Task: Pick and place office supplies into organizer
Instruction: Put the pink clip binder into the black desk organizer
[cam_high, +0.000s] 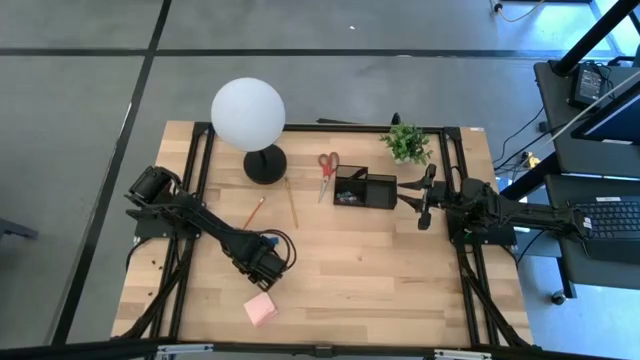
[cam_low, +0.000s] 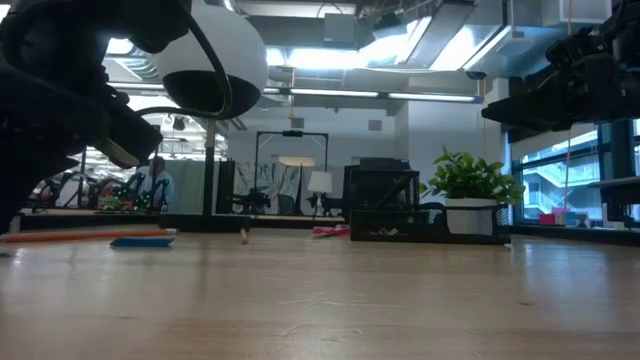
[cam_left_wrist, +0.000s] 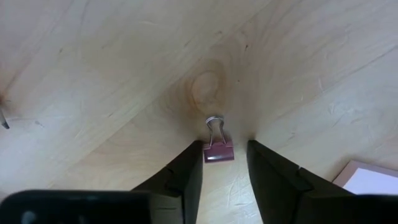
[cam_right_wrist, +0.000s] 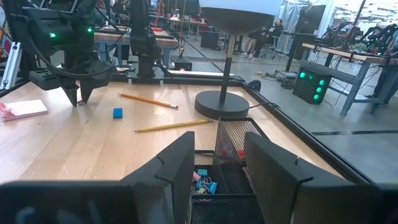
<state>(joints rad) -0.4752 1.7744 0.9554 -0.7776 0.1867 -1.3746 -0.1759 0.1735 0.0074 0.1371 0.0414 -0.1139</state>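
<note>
On the left of the wooden table (cam_high: 360, 290) we see the left claw (cam_left_wrist: 224, 163) lowered to the surface, its fingers open and standing on either side of a small pink binder clip (cam_left_wrist: 218, 148) without clearly pressing it; the clip lies on the wood with its wire loop pointing away from the claw. Just beside that claw, nearer the table's front edge, lies the pink sticky-note pad (cam_high: 261, 310). Farther back we find two wooden pencils (cam_high: 254, 211) side by side but apart, and a small blue eraser (cam_right_wrist: 117, 112) near them. Behind these stands the white globe lamp (cam_high: 248, 114) on its round black base. Right of the lamp the red-handled scissors (cam_high: 327, 168) lie flat, just beside the black mesh organizer (cam_high: 365, 190), which already holds a few small clips. A potted plant (cam_high: 406, 143) sits at the back. The right claw (cam_right_wrist: 216, 163) hovers above the organizer with its fingers parted and nothing between them.
</note>
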